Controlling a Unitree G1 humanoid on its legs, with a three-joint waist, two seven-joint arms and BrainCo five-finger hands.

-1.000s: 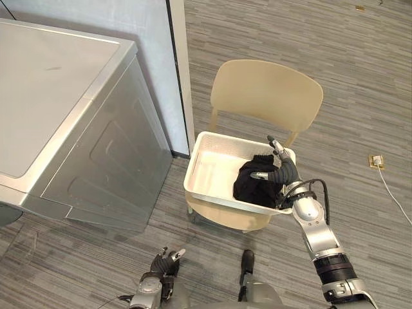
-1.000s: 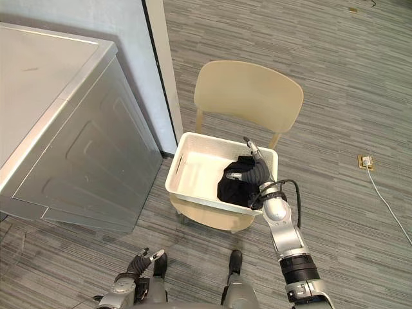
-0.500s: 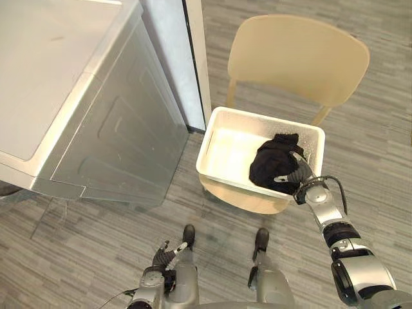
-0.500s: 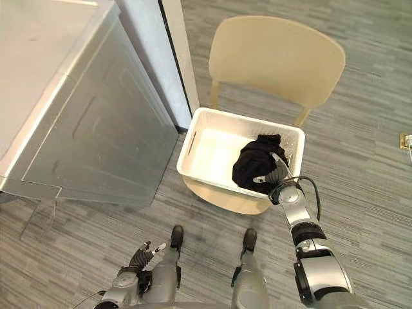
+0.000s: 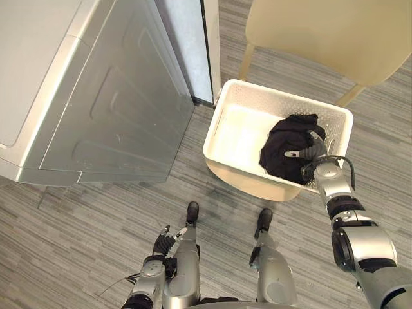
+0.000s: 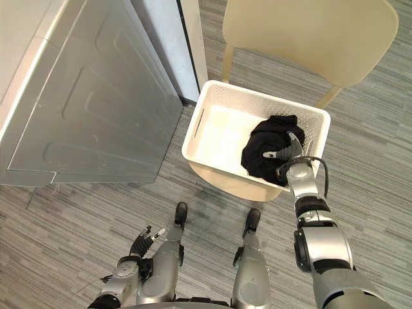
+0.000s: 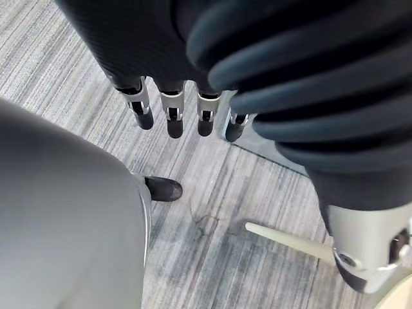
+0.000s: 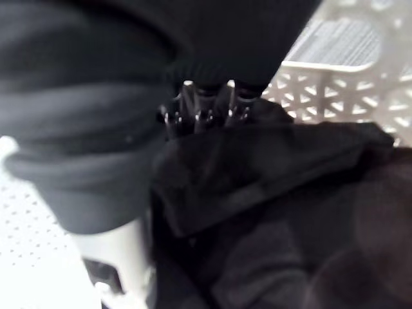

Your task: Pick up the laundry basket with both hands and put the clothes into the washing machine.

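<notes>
Right hand (image 5: 313, 154) reaches into black clothes (image 5: 283, 145) in the white basket (image 5: 290, 98).
Left hand (image 5: 164, 239), at seven o'clock, hangs released; the next move should grip the clothes and carry them to the washing machine (image 5: 109, 109) at ten o'clock.

Cream plastic chair (image 5: 328, 32) at far side of scene, wide curved backrest w/ rounded corners. Two slim pale rear legs (image 5: 246, 61) run down from backrest, splayed outward; rounded front edge of seat (image 5: 248, 182) shows lower down. Floor (image 5: 96, 219) all round is grey, fine streaky plank pattern, boards laid in the same direction. Pale blue-grey wall (image 5: 183, 19) just left of chair, ending in white vertical trim (image 5: 212, 51) w/ thin dark seam btwn them. Left rear leg stands near trim, not touching.
</notes>
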